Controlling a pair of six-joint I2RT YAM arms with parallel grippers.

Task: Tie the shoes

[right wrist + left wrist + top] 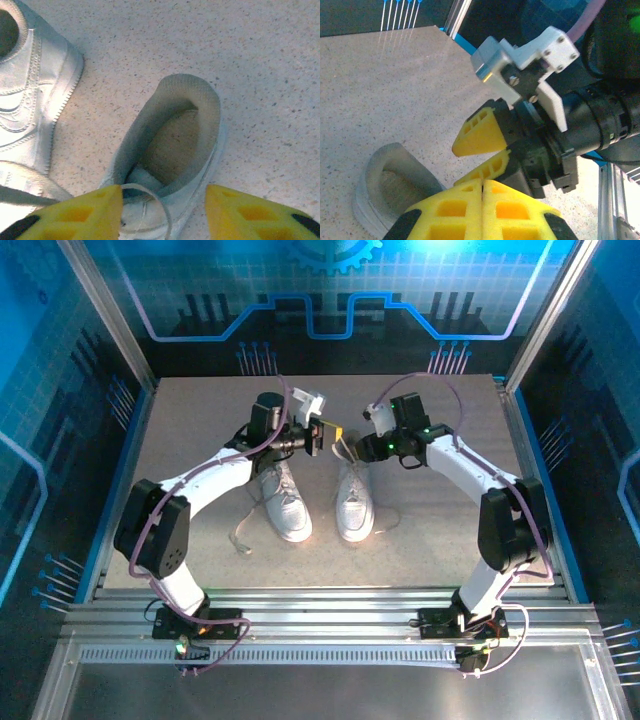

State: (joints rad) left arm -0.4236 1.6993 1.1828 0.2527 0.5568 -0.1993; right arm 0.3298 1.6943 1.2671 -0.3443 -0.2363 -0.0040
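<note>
my right gripper [164, 197] hangs half open over the right shoe [202, 100] at its collar, a loose lace loop [159, 202] between its fingers, ungripped. my left gripper [482, 192], shut on a lace, sits near that shoe's heel. if i close off-centre i'll likely miss the lace, or bump grippers.
</note>
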